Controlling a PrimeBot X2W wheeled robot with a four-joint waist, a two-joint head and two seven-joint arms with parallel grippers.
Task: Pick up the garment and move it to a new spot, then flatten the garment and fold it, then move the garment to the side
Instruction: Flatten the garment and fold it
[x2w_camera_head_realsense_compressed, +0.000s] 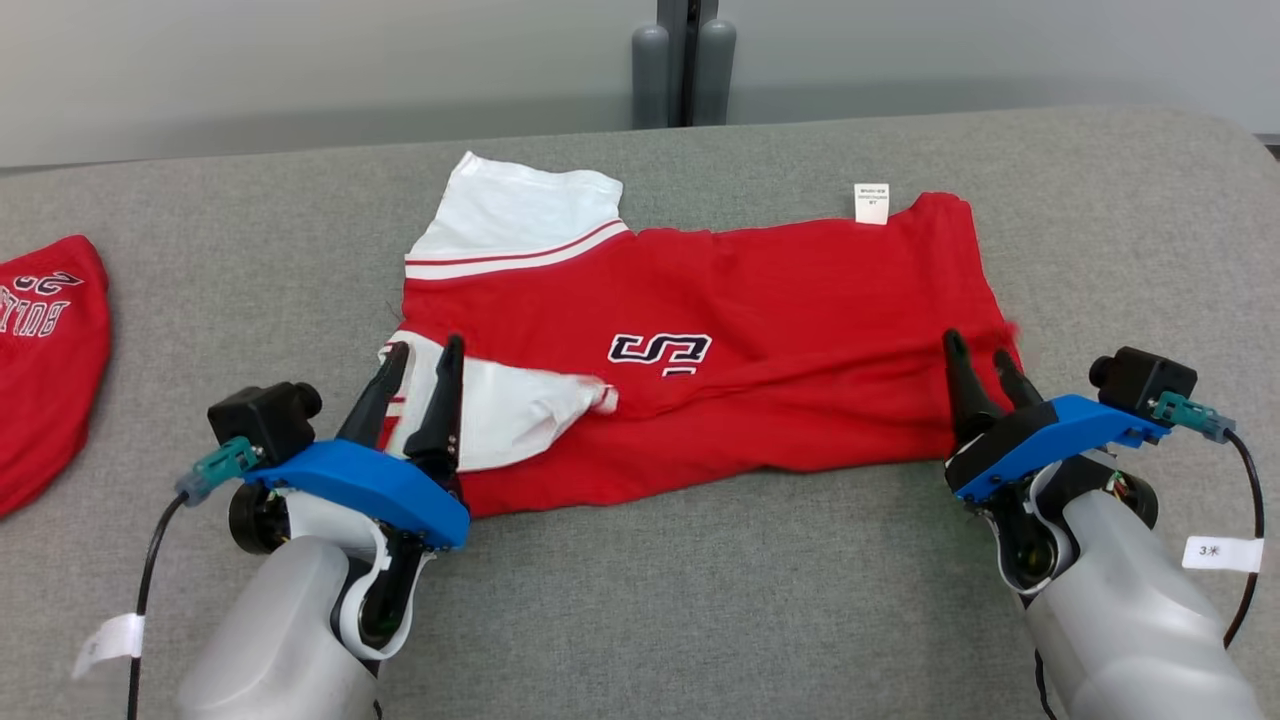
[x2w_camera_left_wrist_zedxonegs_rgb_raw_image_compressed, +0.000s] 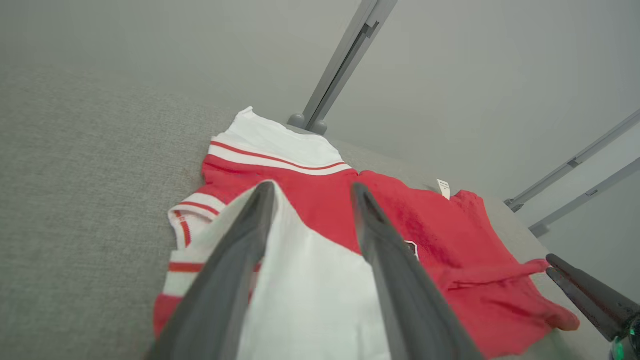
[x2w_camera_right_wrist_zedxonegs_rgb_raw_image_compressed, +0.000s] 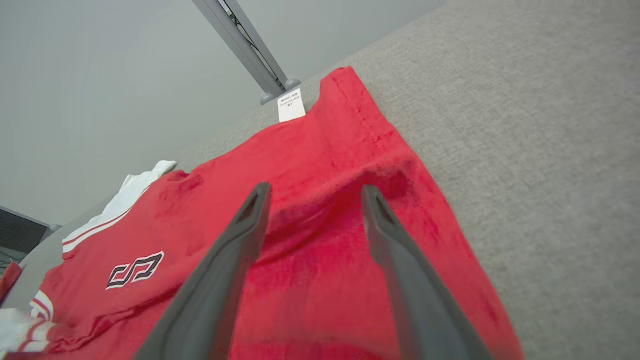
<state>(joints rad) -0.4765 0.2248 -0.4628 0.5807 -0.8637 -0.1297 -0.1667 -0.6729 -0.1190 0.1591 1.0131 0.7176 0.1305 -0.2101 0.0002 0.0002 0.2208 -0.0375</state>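
Observation:
The garment (x2w_camera_head_realsense_compressed: 760, 330) is a red jersey with white sleeves and a dark emblem, lying across the grey table, partly folded lengthwise. My left gripper (x2w_camera_head_realsense_compressed: 425, 350) stands open over the near white sleeve at the garment's left end, fingers apart above the cloth (x2w_camera_left_wrist_zedxonegs_rgb_raw_image_compressed: 300, 280). At the right end, my right gripper (x2w_camera_head_realsense_compressed: 978, 352) is open over the red hem (x2w_camera_right_wrist_zedxonegs_rgb_raw_image_compressed: 320, 250). Nothing is pinched between either pair of fingers. A white label (x2w_camera_head_realsense_compressed: 871, 203) sticks out at the far edge.
Another red garment with lettering (x2w_camera_head_realsense_compressed: 45, 350) lies at the table's left edge. The grey padded table (x2w_camera_head_realsense_compressed: 700, 600) stretches before me; a grey post (x2w_camera_head_realsense_compressed: 684, 62) stands behind its far edge against the pale wall.

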